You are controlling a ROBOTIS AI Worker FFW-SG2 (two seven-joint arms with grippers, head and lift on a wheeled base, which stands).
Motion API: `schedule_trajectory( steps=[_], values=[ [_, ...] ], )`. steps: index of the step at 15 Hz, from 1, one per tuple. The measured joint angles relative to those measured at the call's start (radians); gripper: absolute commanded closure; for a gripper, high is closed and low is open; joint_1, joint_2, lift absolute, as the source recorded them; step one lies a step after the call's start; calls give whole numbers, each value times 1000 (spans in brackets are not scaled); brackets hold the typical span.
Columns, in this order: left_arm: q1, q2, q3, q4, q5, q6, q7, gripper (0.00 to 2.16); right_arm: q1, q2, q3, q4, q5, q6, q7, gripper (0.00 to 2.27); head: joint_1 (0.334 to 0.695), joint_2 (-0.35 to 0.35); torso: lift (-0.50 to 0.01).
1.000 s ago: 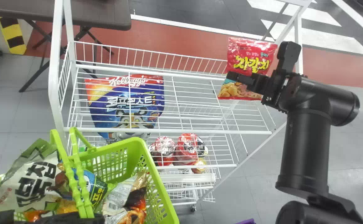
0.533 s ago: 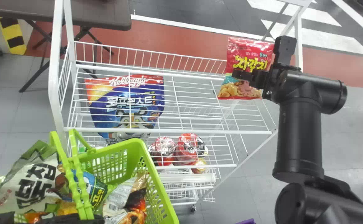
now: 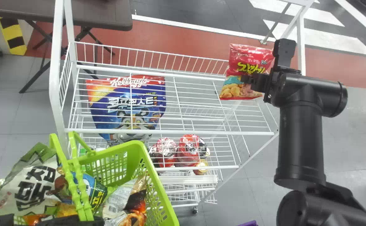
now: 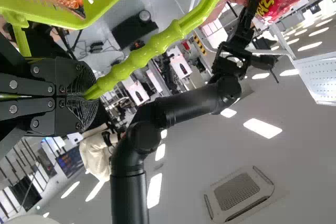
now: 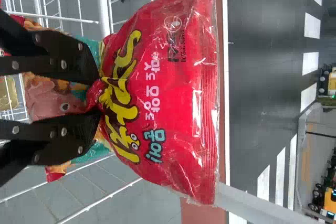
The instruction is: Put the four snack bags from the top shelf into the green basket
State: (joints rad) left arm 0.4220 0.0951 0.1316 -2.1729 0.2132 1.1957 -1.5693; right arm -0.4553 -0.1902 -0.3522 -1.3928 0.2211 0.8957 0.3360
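Since half a second ago, the top edge of the red snack bag is dipping lower, and its front is creasing where it was lying smoother. Your right gripper is now pinching the bag's middle into a bunch, its fingers nearly meeting with the wrapper between them. Over the last second your right arm has been shifting left overall.

The red bag is sitting at the right end of the top shelf; its bottom is hard to read behind the gripper, so you can't be sure whether it is still touching the wires.

For moving, you are having the right post standing near the gripper, and the back rail running toward the bag from the left. A broad stretch of shelf wires is lying between the bag and the green basket, which is hanging well apart, near the left post. Your left gripper is clamping the basket's handle, its fingers closed around it. A white bag, a blue bag and a barcoded bag are filling the basket's near part, while open room is remaining by its far wall.
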Motion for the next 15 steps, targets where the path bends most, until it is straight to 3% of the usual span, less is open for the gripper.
schedule_trajectory(
  steps=[3,8,11,15],
  values=[
    [-3,0,9,5,2,-5,0,2148,84,1,-17,-170,-104,104,7,2256,695,-350,-6],
    [-33,1,46,5,12,5,0,2148,280,1,-28,-623,-357,570,11,2256,695,-350,-6],
    [-54,2,73,1,19,24,0,2148,367,8,-28,-830,-530,637,14,2256,695,-342,-6],
    [-62,2,71,-2,19,45,0,2148,407,43,13,-925,-701,641,33,2256,695,-223,-6]
  ],
)
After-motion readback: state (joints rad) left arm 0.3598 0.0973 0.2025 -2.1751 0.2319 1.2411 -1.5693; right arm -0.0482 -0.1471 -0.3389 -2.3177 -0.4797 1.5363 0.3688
